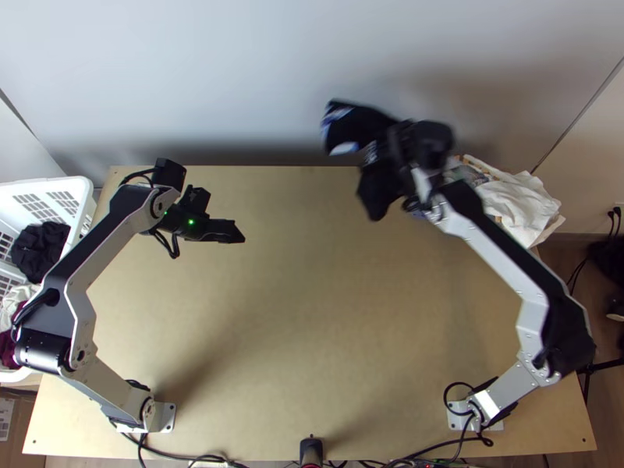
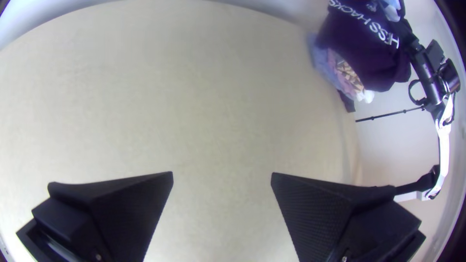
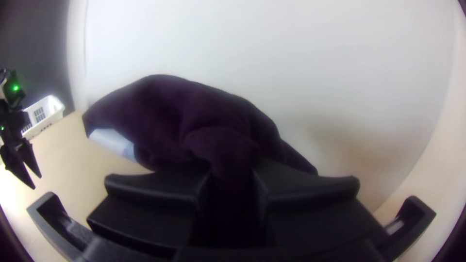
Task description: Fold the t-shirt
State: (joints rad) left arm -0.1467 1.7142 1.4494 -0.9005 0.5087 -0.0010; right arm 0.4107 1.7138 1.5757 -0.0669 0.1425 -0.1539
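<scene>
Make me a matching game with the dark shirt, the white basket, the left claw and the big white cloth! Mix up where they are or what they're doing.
Column one
1. dark shirt
2. white basket
3. left claw
4. big white cloth

Column two
A. open, over the table
B. at the table's far right corner
C. gripped by the right claw
D. beside the table's left edge

Pairs: 1-C, 2-D, 3-A, 4-B
</scene>
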